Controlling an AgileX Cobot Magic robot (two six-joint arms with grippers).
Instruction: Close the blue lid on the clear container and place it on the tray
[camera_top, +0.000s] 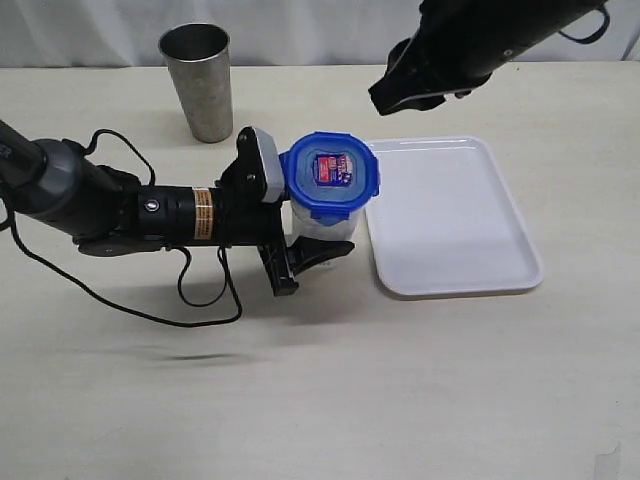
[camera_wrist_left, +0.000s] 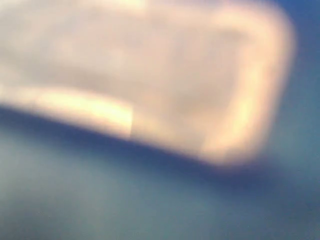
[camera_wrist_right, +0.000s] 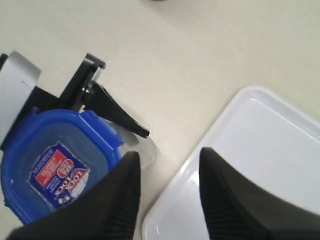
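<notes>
Evidently the blue lid (camera_top: 330, 175) sits squarely on the clear container (camera_top: 322, 228), which stands on the table (camera_top: 400, 380) just beside the tray (camera_top: 455, 250), not yet on it. We see the left gripper (camera_top: 305, 238) clasping the container's body; the right gripper (camera_wrist_right: 169, 156) hangs above, fingers spread and empty.
</notes>
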